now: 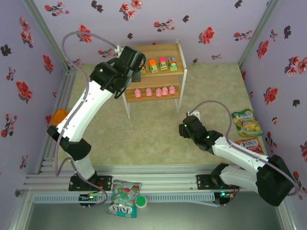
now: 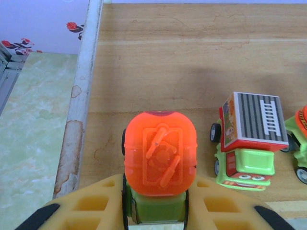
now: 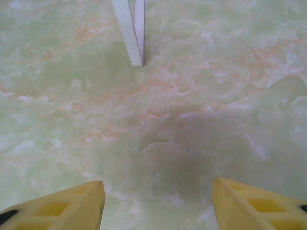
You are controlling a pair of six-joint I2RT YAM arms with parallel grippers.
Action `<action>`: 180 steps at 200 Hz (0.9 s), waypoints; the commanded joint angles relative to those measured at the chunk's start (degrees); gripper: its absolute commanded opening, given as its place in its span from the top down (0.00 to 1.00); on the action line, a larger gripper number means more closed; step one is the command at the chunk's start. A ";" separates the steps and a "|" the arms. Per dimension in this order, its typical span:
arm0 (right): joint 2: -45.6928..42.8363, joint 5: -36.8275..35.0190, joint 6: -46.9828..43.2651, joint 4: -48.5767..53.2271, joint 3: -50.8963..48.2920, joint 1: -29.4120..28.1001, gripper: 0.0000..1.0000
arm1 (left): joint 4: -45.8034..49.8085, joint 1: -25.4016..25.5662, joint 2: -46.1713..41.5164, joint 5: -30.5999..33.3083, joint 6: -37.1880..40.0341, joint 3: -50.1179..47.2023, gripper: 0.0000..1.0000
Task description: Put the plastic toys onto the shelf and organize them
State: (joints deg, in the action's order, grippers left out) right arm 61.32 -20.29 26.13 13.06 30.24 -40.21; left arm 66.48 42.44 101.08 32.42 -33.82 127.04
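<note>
- The orange-topped car point(image 2: 160, 153) was pictured clamped in the left gripper's point(image 2: 156, 213) jaws on the shelf's point(image 2: 168, 57) top board, nine o'clock end; a striped-roof car point(image 2: 249, 139) stood at its three o'clock.
- Pink pigs point(image 1: 155, 92) were lined along the lower tier.
- The right gripper point(image 3: 156, 203) was held over the floor point(image 3: 192, 96), jaws apart, empty.
- The toy was judged light, hard, slick and apt to roll; its flat green sides were thought the safest hold.
</note>
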 commanded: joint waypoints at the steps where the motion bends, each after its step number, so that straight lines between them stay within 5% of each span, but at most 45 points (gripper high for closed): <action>1: 0.25 0.29 0.51 -1.72 0.43 0.32 0.39 | -0.27 -0.99 1.68 -0.57 1.71 1.82 0.70; 180: -0.45 -0.04 0.47 -1.33 0.45 0.25 0.39 | -0.49 -1.90 4.64 -1.31 1.39 4.77 0.65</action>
State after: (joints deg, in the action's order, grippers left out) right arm 61.30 -20.29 26.13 12.62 30.24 -40.21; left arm 66.11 40.95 104.64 31.27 -33.63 130.04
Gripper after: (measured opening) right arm 0.615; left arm 0.349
